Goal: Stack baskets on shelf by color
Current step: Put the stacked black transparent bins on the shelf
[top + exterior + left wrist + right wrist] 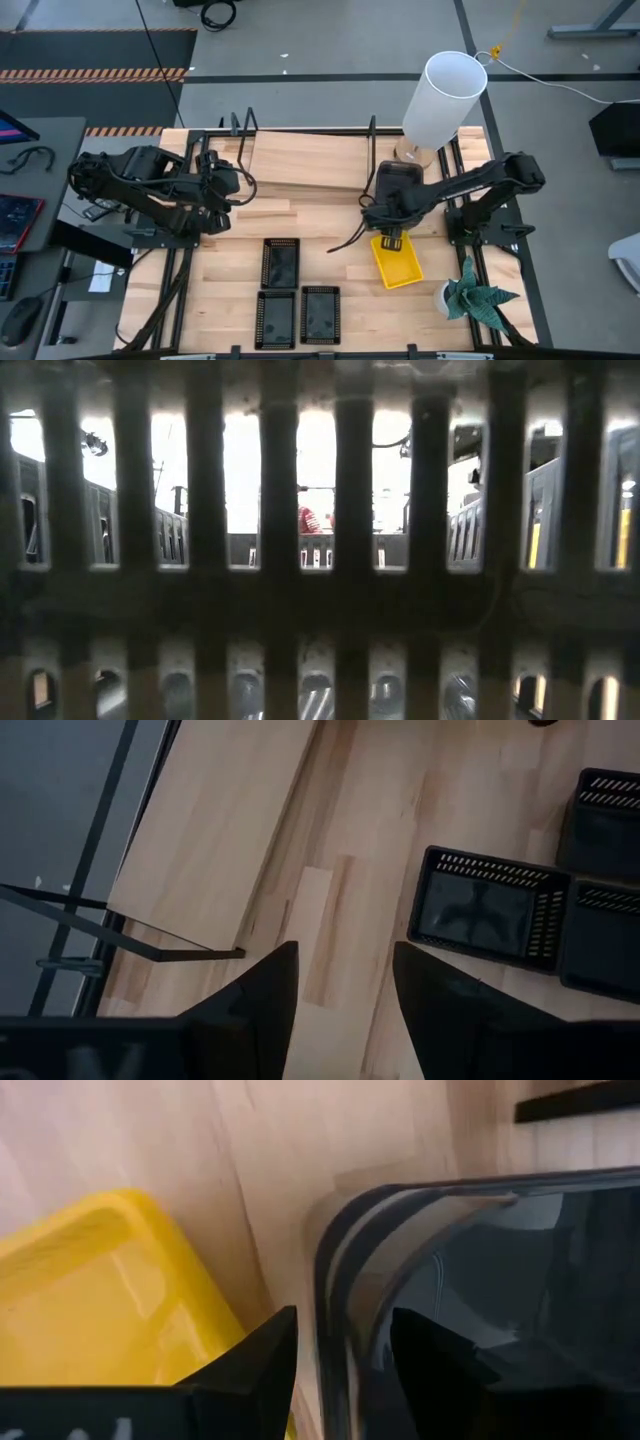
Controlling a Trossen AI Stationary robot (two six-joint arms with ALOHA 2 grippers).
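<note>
My right pincer (335, 1342): apart, over grey basket (480, 1290) rim, beside yellow basket (110, 1290).
My left pincer (340, 982): apart, empty, above worktop (400, 820).

Lamp (445, 95) beyond shelf's (305, 160) right end

No text, label, brand, number or sign can be read in any of the views.
</note>
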